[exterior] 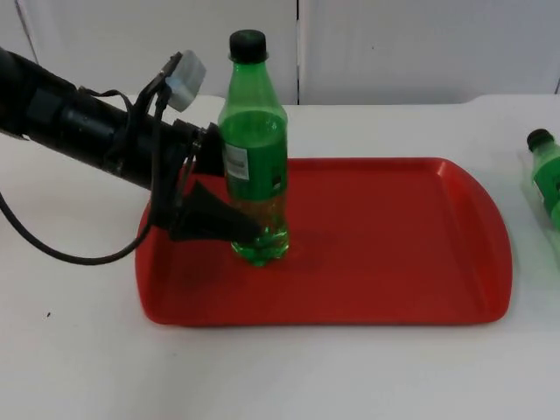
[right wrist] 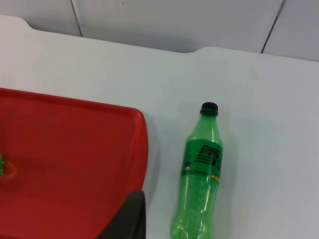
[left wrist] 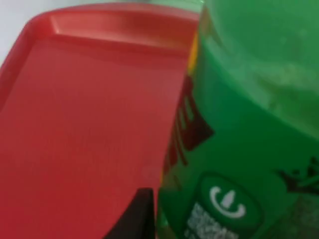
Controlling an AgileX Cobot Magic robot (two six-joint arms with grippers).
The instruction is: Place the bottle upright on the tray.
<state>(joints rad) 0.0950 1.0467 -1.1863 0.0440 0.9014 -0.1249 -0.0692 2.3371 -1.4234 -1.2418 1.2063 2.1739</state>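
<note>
The jaws of the left gripper are closed around the lower body of the green plastic bottle with a black screw cap, one black finger lying across its near side, the other hidden behind it. The bottle stands upright on the red plastic tray, towards the tray's left end, its long axis vertical and its cap pointing up. Its base rests on the tray floor. A label wraps its middle; the left wrist view shows white print and a small round bottle symbol on green, but no word can be read.

A second green bottle with a black cap lies on its side on the white table just right of the tray, cap towards the far wall; its dark label lettering is unreadable. The right arm waits there; its jaws are open.
</note>
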